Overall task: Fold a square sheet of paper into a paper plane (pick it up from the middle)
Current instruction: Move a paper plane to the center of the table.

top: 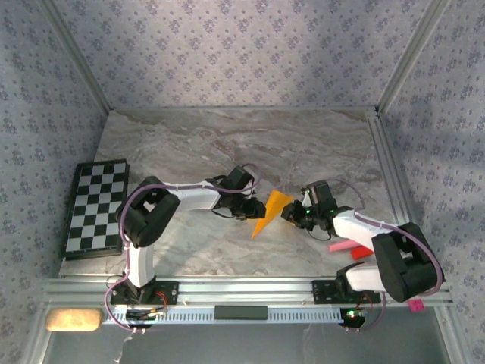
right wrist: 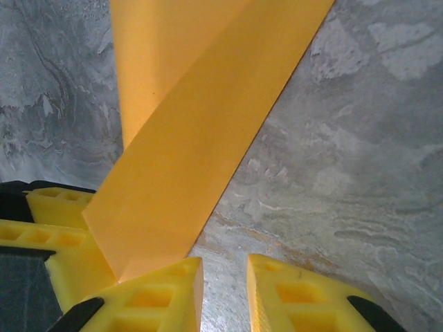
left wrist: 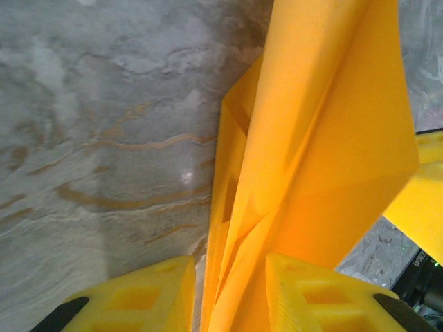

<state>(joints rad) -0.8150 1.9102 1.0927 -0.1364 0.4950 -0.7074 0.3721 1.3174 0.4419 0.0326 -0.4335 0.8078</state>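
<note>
- In the top view the light is bright, even and diffuse, coming from overhead. The floral lilac-grey wallpapered back wall (top: 227,53) carries a paler patch at 12 o'clock.
- The grey veined marble surface (top: 318,144) has a mild sheen without hard glare, and the shadows on it are faint and soft-edged.
- In the left wrist view the orange-yellow folded paper plane (left wrist: 325,138) looks saturated and glowing, darker in its folds toward 6 o'clock. A small white glint sits on the marble just off centre toward 9 o'clock.
- The yellow plastic left pincer (left wrist: 230,259) at 6 o'clock is soft and out of focus.
- In the right wrist view the paper is flatly lit. The yellow plastic right pincer (right wrist: 225,263) is blurred at 6 o'clock, and the marble at 3 o'clock is sharper.
</note>
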